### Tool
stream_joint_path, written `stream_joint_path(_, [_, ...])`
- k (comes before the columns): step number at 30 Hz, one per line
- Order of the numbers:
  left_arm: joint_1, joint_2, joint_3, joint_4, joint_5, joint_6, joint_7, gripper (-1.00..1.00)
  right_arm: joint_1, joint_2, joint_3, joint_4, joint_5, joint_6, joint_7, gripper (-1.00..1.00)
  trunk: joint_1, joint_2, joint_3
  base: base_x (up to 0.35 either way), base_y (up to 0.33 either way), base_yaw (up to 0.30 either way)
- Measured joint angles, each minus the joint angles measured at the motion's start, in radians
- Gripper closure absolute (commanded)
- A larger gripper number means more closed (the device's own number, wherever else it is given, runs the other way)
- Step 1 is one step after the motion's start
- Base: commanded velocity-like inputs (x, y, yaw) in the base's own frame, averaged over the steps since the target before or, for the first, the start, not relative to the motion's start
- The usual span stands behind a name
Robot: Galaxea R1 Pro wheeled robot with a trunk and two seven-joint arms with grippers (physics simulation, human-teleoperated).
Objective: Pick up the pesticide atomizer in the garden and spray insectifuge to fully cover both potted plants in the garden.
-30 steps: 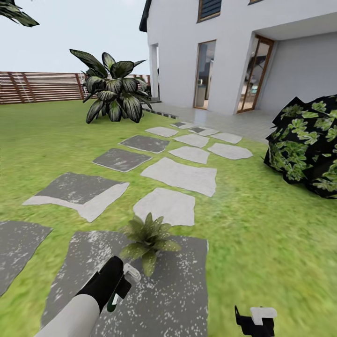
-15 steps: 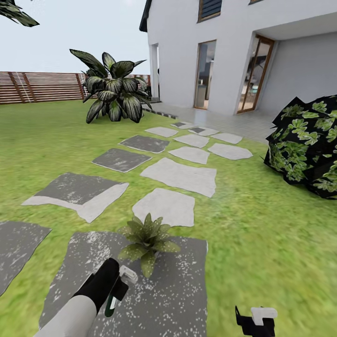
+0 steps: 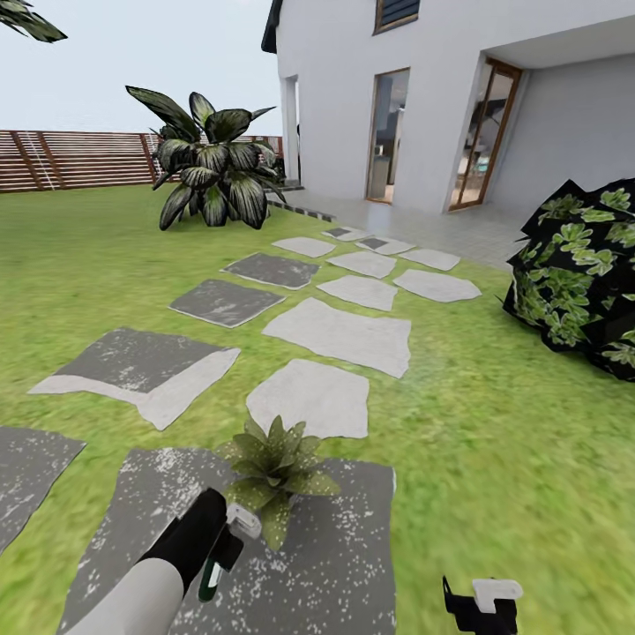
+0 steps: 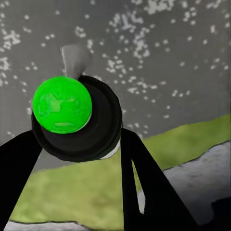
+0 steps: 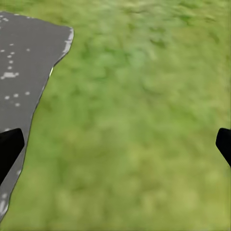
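My left gripper [image 3: 222,549] is shut on the pesticide atomizer [image 3: 231,540], whose white nozzle head points at a potted plant [image 3: 275,467], a low rosette of speckled green leaves on a dark stepping stone [image 3: 335,564]. Seen from the left wrist, the atomizer [image 4: 77,118] is a dark round body with a bright green end, held between the black fingers [image 4: 144,187] over the speckled stone. My right gripper [image 3: 481,608] hangs low at the front right, open, with only grass between its fingertips [image 5: 9,149].
Grey stepping stones [image 3: 339,333] lead across the lawn to a white house [image 3: 459,97]. A big dark-leaved shrub [image 3: 212,168] stands before the brown slatted fence [image 3: 70,159]. A dark bush [image 3: 582,273] sits at the right.
The head view has shifted slightly, so the scene sits a little differently. My left gripper with the atomizer has come closer to the potted plant. The right gripper has not moved.
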Motion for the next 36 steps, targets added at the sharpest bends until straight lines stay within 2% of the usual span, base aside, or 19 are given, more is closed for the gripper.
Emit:
stream_joint_path(12, [0.003,0.000,-0.002,0.004,0.005,0.000,0.000,1.00,0.000,0.002,0.000,0.000,-0.001,0.000,0.000,-1.00,0.000,0.000,0.000,0.000,0.000,0.227])
stream_joint_path(18, [0.003,0.000,-0.002,0.005,0.007,0.000,0.000,1.00,0.000,0.002,0.000,0.000,0.000,0.000,0.000,-1.00,0.000,0.000,0.000,0.022,-0.019,0.045])
stream_joint_path(23, [0.003,0.000,-0.002,0.005,0.005,-0.001,0.000,1.00,0.000,0.002,0.000,0.000,0.000,0.000,0.000,-1.00,0.000,0.000,0.000,0.094,-0.208,0.064])
stream_joint_path(36, [0.003,0.000,-0.002,0.004,0.005,-0.001,0.000,1.00,0.000,0.002,0.000,0.000,0.000,-0.001,0.000,-1.00,0.000,0.000,0.000,0.005,-0.269,0.264])
